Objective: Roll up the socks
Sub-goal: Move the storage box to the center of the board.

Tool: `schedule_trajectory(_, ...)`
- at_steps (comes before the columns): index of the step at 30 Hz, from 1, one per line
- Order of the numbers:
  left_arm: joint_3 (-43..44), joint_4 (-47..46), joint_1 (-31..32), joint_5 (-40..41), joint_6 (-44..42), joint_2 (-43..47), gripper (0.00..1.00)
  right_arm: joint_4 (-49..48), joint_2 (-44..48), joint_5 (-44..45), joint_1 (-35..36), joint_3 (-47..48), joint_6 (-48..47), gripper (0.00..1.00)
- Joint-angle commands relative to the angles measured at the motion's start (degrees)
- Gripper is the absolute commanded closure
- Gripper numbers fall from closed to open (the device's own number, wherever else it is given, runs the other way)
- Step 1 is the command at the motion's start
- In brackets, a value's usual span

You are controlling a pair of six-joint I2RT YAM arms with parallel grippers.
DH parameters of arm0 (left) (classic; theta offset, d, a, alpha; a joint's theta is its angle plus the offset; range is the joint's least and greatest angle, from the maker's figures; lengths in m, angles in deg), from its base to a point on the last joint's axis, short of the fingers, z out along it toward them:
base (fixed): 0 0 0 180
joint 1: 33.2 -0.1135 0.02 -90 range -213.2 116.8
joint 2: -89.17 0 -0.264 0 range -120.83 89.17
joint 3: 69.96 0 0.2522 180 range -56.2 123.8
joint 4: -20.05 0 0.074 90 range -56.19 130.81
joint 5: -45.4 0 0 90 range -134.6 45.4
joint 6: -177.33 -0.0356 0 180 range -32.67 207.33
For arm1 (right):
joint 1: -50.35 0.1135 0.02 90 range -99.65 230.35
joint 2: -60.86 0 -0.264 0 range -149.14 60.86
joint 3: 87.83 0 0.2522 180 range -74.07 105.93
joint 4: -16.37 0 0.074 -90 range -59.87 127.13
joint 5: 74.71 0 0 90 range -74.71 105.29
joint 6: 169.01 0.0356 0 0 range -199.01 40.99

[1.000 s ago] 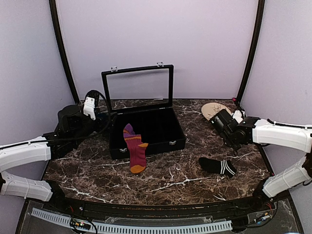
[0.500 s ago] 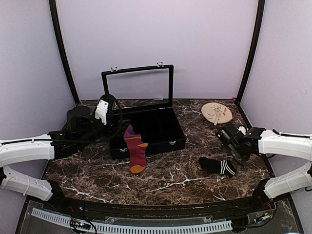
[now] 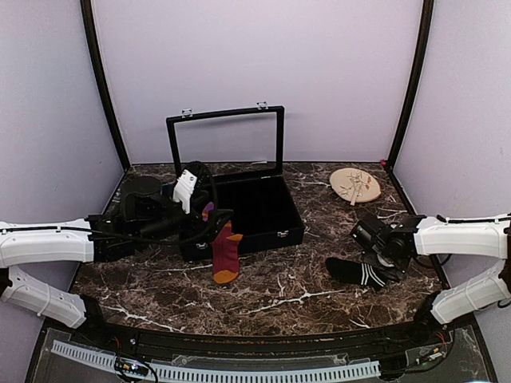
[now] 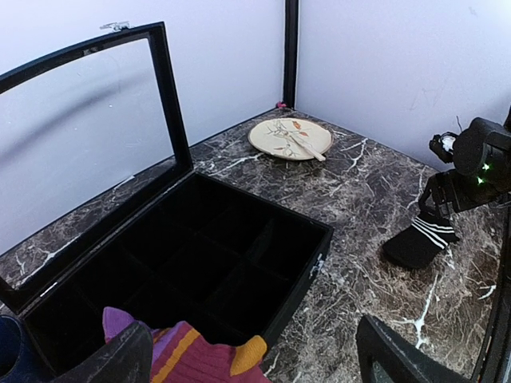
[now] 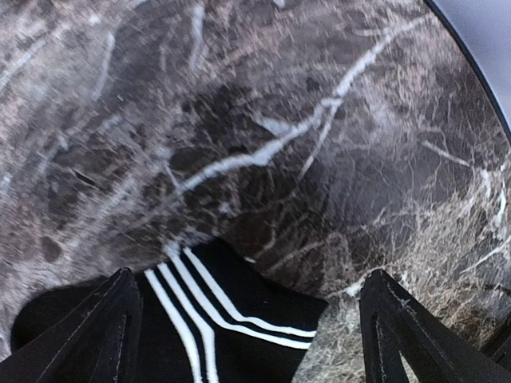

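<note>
The maroon-red sock [image 3: 225, 251], with purple bands and orange heel and toe, hangs over the front wall of the black box, its toe on the table. My left gripper [image 3: 209, 214] hovers open just above its upper end; in the left wrist view the sock [image 4: 192, 359] lies low between the spread fingers [image 4: 120, 359]. The black sock [image 3: 357, 274] with white stripes lies flat on the marble at the right. My right gripper [image 3: 377, 259] is over its striped cuff [image 5: 231, 335], open, one finger [image 5: 112, 319] at each side, nothing gripped.
The black compartment box [image 3: 279, 237] stands mid-table with its glass lid [image 3: 226, 144] raised. A round wooden plate [image 3: 355, 185] sits at the back right. Something dark blue [image 4: 8, 351] shows at the box's left corner. Purple walls close in on three sides.
My left arm has swung right, from beside the box to above the maroon sock. My right arm has come forward from near the plate down onto the black sock.
</note>
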Motion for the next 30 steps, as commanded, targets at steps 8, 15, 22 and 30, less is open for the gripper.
schedule_trajectory(8,-0.12,4.35,1.02,2.13,2.24,-1.64,0.09,3.59,0.43,-0.56,0.42,0.31,-1.74,0.12)
schedule_trajectory(15,-3.25,4.87,0.95,8.03,7.24,-3.41,0.09,3.05,2.02,-0.47,0.50,0.62,-4.04,0.10)
schedule_trajectory(22,-6.05,4.88,-2.03,9.19,15.30,-4.48,0.19,3.32,1.81,-0.16,0.60,1.01,-5.21,0.09)
schedule_trajectory(30,-9.06,5.15,-8.96,6.93,25.29,-1.74,0.43,2.26,2.44,-1.03,0.60,0.32,-5.67,0.09)
